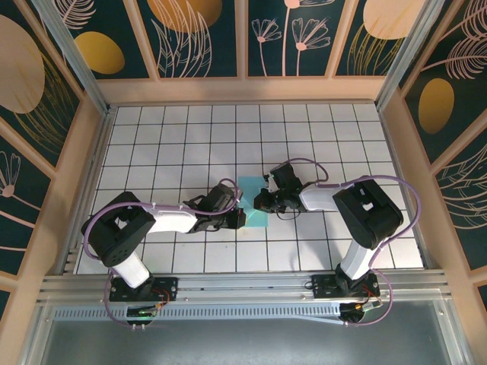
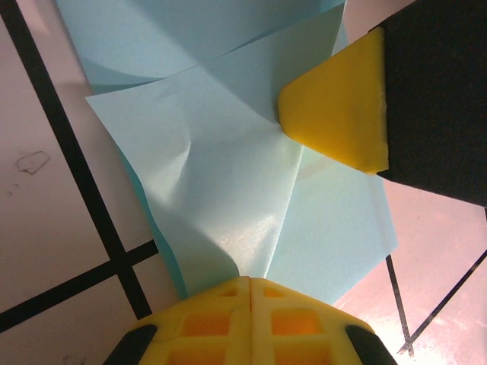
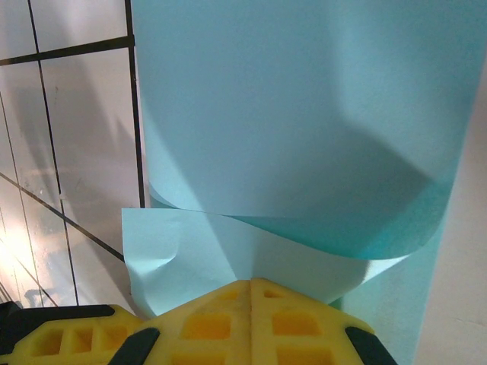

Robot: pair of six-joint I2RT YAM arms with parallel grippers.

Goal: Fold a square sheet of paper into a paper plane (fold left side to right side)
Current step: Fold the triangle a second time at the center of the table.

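Paper (image 1: pixel 250 192) — both sides visible.

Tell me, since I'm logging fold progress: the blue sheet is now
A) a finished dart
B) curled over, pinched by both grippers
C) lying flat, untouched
B: the square sheet of paper bends over in a curl, with the right gripper and the left gripper each shut on it.
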